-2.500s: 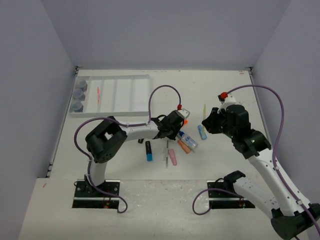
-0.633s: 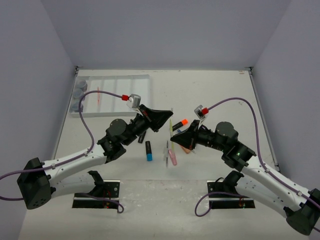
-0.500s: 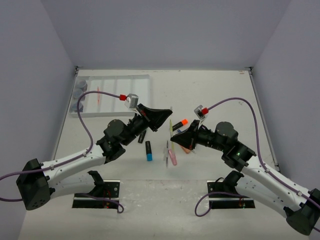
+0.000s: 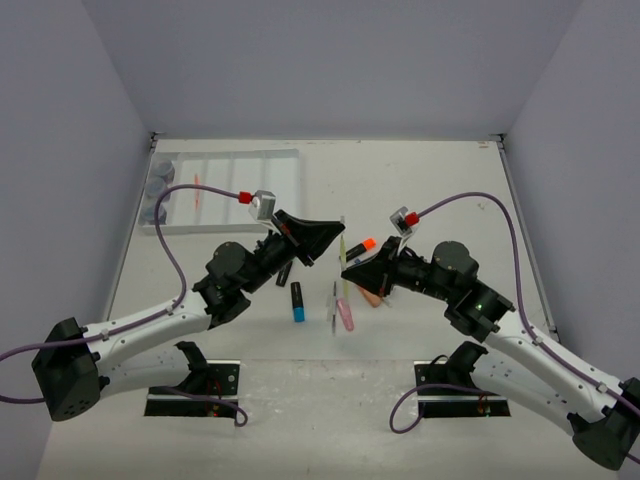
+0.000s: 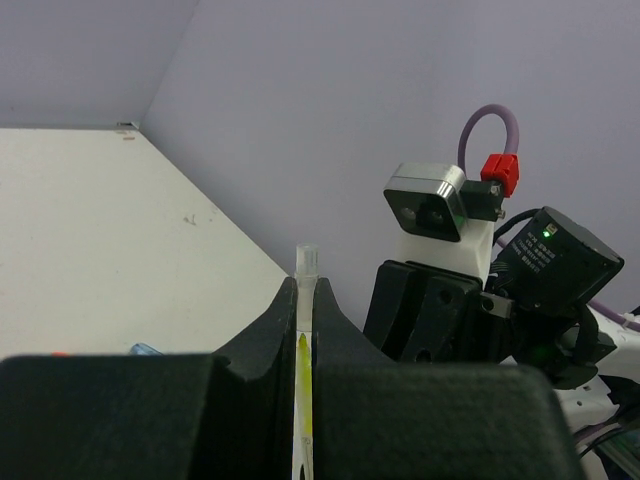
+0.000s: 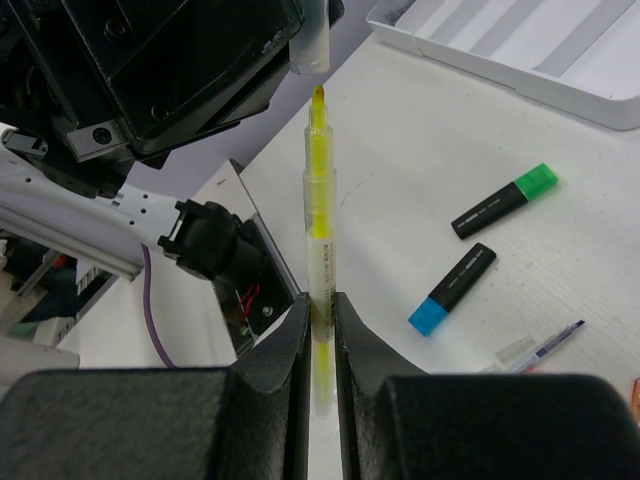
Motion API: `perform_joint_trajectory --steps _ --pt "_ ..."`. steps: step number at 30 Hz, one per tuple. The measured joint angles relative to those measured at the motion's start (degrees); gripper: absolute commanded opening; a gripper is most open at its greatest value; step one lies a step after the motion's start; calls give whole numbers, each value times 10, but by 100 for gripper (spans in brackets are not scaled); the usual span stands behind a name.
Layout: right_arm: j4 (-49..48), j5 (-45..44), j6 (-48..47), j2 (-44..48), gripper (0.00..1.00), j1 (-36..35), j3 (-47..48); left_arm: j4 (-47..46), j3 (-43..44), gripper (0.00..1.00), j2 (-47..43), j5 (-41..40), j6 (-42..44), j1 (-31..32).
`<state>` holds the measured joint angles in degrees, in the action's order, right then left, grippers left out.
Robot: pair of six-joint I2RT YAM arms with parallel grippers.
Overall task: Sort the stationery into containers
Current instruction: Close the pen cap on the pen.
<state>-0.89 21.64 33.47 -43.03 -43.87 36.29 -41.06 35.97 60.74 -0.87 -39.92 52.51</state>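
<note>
A thin yellow pen (image 6: 319,215) stands upright above the table with my right gripper (image 6: 320,305) shut on its lower barrel. Its tip points at a clear cap (image 6: 310,45) pinched in my left gripper (image 5: 306,290), which is shut; a small gap separates tip and cap. In the top view the left gripper (image 4: 335,238) and right gripper (image 4: 347,270) face each other over mid-table, the pen (image 4: 342,248) between them. The white divided tray (image 4: 268,185) lies far left, with round grey-blue pots (image 4: 156,190) and an orange pen (image 4: 197,190) in it.
On the table below lie a blue-capped highlighter (image 4: 297,301), a green-capped highlighter (image 6: 503,200), an orange-capped highlighter (image 4: 360,245), a thin pen (image 4: 333,305), a pink eraser (image 4: 346,314) and an orange eraser (image 4: 368,296). Walls close in on three sides.
Since the earliest frame the left arm has left the table and met the right in mid-air over the middle. In the last half second the left gripper shifted very slightly; the pen stays held.
</note>
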Motion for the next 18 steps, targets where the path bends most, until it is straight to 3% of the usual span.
perform_joint_trajectory --steps 18 --pt "1 -28 3 -1 0 0 16 -27 -4 0 15 16 -15 0"
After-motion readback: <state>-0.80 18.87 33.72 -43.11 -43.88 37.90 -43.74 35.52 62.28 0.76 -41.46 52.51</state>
